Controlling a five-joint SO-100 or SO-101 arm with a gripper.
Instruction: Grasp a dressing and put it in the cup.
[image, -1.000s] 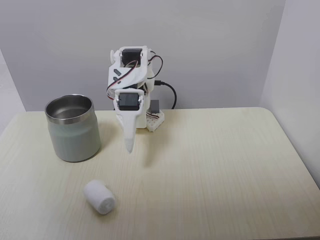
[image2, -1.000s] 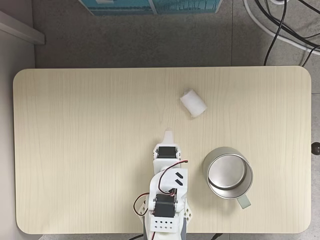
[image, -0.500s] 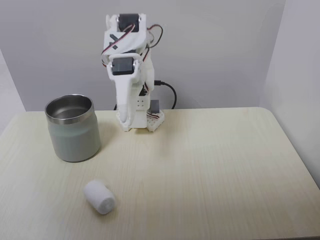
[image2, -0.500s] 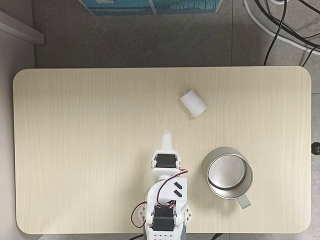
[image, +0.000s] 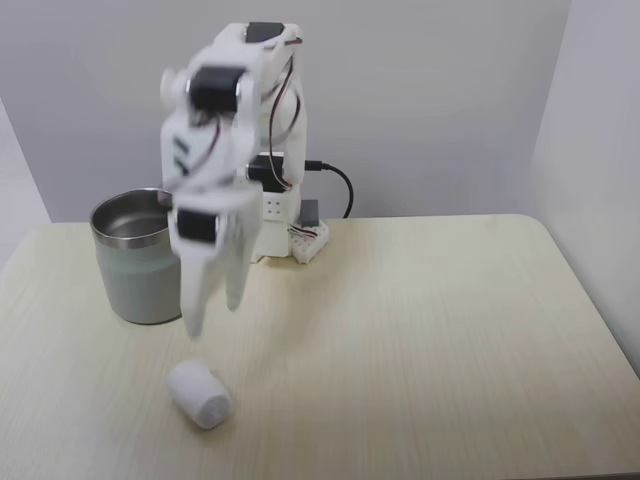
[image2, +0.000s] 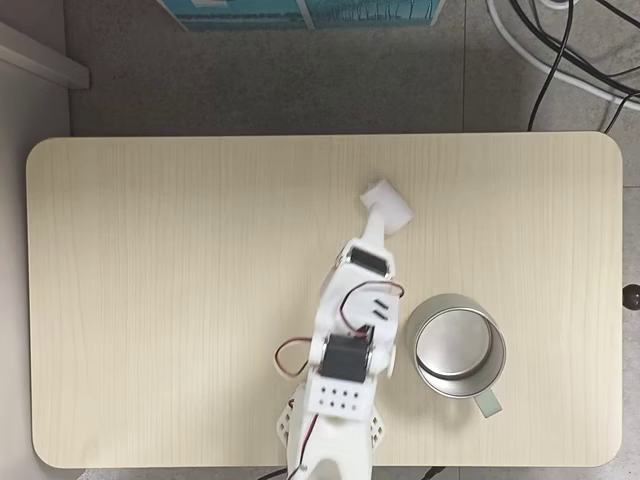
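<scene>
The dressing (image: 200, 394) is lying on its side on the pale wood tabletop (image: 420, 340), just in front of the cup (image: 140, 258) and a bit to its right in the fixed view that faces the arm. From the fixed view looking straight down, the same little white roll (image2: 388, 207) sits up-screen from the cup (image2: 455, 345) and a touch to the left, clearly apart from it.

The cup is upright, shiny steel inside, pale grey-green outside, and nothing shows inside it from above.

The white arm (image: 225, 130) is bent forward over the tabletop, right next to the cup. The jaws (image: 212, 318) point down and hang above the dressing without touching it in the front-facing view, slightly blurred. There they look spread a little, two prongs with a gap between them. From above, the jaws (image2: 373, 224) overlap the lower left edge of the dressing, so they are pretty much over it.

Behind the arm's base a black cable (image: 338, 185) loops off toward the wall. In the top-down view there are more cables (image2: 560, 50) on the grey floor, well beyond the dressing's side of the tabletop.
</scene>
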